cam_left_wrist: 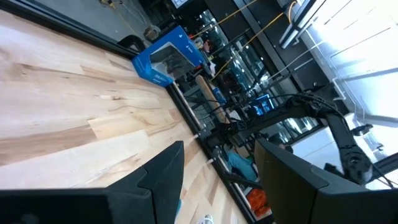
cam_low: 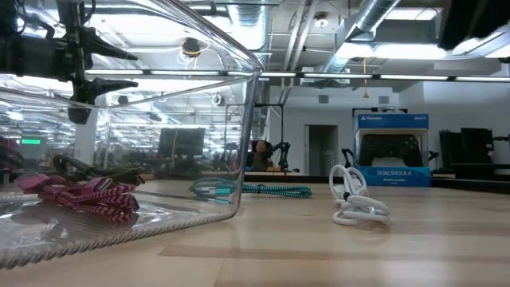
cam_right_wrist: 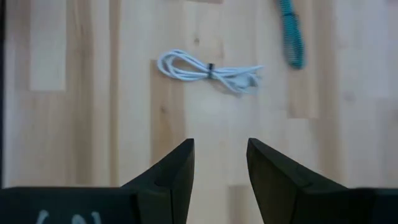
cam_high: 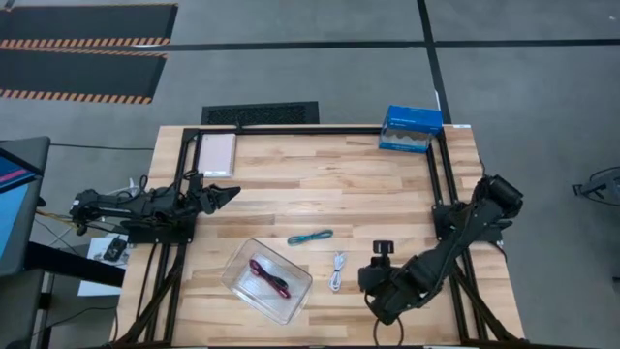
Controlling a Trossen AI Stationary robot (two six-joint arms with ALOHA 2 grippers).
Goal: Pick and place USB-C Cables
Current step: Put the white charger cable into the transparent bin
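**White cable lies ahead of the right gripper**

Pale wooden table (cam_high: 291, 194) carries the white cable (cam_high: 337, 270), just beside the right gripper (cam_high: 372, 281), toward the clear tray (cam_high: 235, 287). Its long axis is seen crosswise to the parted, empty fingers (cam_right_wrist: 180, 168). Teal cable (cam_high: 310, 237) lies farther off. The left gripper (cam_high: 227, 194) waits apart, open; magenta and dark cables (cam_high: 268, 279) sit in the tray.

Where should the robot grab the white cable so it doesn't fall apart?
Probably at the little dark tie around the middle of the white cable, coming straight down from above. It lies flat and bundled on the table, and the right hand, open just short of it, could close across all strands there.
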